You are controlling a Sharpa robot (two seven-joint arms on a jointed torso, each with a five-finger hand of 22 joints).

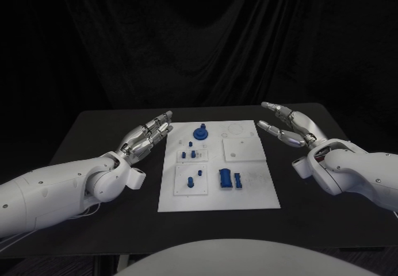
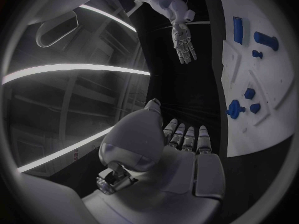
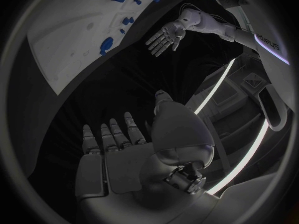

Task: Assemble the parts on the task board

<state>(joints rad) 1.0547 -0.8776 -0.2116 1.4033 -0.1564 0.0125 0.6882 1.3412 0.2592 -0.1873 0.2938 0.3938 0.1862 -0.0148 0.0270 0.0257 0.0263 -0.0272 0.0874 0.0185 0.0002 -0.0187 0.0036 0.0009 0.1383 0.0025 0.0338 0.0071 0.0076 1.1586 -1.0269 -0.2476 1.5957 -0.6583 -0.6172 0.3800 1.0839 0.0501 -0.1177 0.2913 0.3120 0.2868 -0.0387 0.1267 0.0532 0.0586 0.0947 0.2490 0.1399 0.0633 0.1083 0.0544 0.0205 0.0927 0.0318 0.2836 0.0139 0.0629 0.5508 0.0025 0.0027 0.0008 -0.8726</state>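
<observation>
The white task board [image 1: 218,167] lies mid-tabletop [image 1: 91,129] between two empty hands — left hand [image 1: 149,137], right hand [image 1: 286,129], fingers spread. The head view shows at least eight blue parts [image 1: 225,178] on it; the left wrist view shows six.

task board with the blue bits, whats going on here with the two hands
Neither hand holds anything right now. The left hand and the right hand hover with fingers apart on either side of the white task board, which lies in the middle of the black table. Blue parts sit at several spots on the board, including a round one near its far end. This could be before an assembly move or after one.
</observation>
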